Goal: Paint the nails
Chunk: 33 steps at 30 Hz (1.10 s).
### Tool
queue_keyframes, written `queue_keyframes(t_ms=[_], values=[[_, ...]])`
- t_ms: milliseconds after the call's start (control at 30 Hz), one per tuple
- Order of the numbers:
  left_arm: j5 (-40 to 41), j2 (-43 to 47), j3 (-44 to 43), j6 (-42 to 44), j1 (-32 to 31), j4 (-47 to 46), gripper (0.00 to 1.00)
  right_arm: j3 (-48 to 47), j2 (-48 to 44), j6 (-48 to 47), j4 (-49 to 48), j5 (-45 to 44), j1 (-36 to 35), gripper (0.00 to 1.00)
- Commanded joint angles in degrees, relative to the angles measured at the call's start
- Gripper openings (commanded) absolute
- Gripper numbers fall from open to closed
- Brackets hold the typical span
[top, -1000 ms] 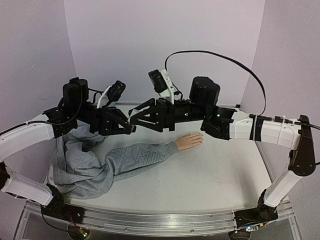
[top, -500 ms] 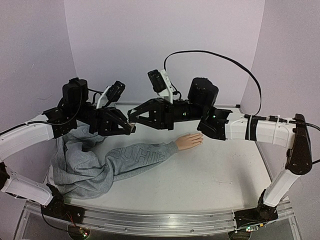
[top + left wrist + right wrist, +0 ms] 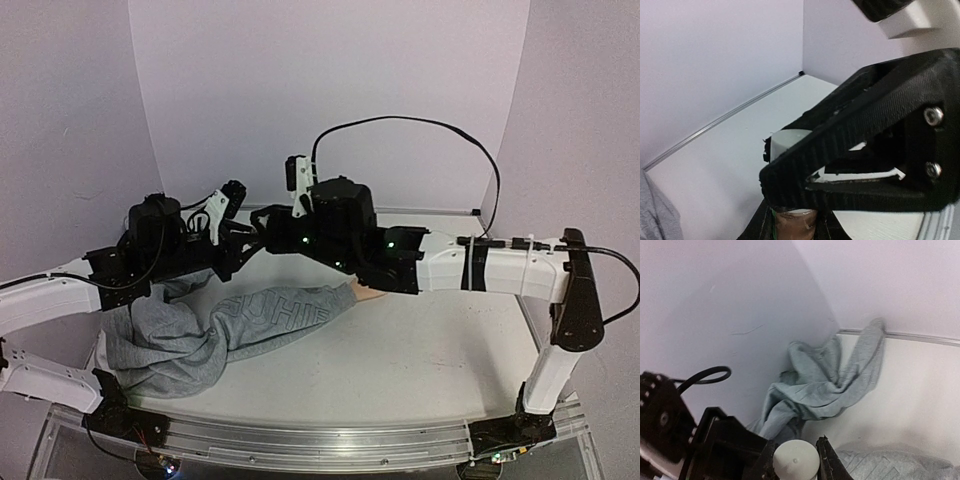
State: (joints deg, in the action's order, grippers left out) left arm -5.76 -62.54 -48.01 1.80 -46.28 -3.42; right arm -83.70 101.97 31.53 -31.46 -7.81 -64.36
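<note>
Right tool [image 3: 259, 236] leftward, past mannequin hand [image 3: 363, 292]

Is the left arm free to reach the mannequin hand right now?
Probably not: the right arm hangs over the mannequin hand, and the left gripper is shut on the bottle.

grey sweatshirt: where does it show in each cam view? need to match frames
Top external: grey sweatshirt lies lower left, with its sleeve running right toward centre.
Left wrist: only a sliver in the bottom-left corner.
Right wrist: bunched at centre against the wall, with more along the bottom right.
Shared landmark: white tabletop.
</note>
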Motion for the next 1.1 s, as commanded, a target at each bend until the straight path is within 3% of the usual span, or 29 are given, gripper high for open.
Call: queue_keyframes(t_ms=[0, 167, 200, 300, 400, 467, 600, 700, 800, 1067], values=[[28.52, -2.65, -0.67, 2.31, 3.22, -2.88, 0.00, -9.20, 1.40, 2.14, 6.54, -19.19, -10.16, 0.00], [18.10, 0.10, 1.76, 2.39, 3.17, -2.67, 0.00, -9.30, 0.47, 0.48, 5.41, -15.83, -9.74, 0.00], [15.24, 1.07, 2.34, 2.21, 3.18, -2.65, 0.00, -8.78, -0.34, -0.50, 5.10, -14.18, -9.19, 0.05], [5.04, 4.17, 3.69, 1.13, 3.21, -2.42, 0.00, -5.34, -3.99, -3.38, 3.68, -7.37, -6.32, 0.42], [-5.64, 6.50, 4.22, -1.18, 3.73, -2.11, 0.00, -1.08, -7.67, -7.51, 1.00, 9.02, -1.74, 0.55], [-17.41, 6.93, 3.86, -5.22, 5.40, -2.08, 0.00, 1.90, -9.72, -7.73, -1.12, 21.88, 2.23, 0.62], [-40.13, 5.49, 1.06, -9.15, 8.56, -2.19, 0.00, 5.11, -11.59, -9.73, -2.98, 36.12, 4.99, 0.75], [-55.01, 3.09, -1.71, -10.81, 8.58, -2.12, 0.00, 5.46, -11.62, -10.67, -3.06, 41.38, 5.73, 0.75], [-64.35, 0.75, -4.07, -13.80, 8.46, -2.22, 0.00, 5.56, -11.56, -10.37, -5.12, 46.22, 5.92, 0.66], [-68.05, 0.79, -4.99, -14.71, 7.43, -2.25, 0.00, 4.63, -9.65, -8.38, -8.16, 56.28, 5.87, 0.57]])
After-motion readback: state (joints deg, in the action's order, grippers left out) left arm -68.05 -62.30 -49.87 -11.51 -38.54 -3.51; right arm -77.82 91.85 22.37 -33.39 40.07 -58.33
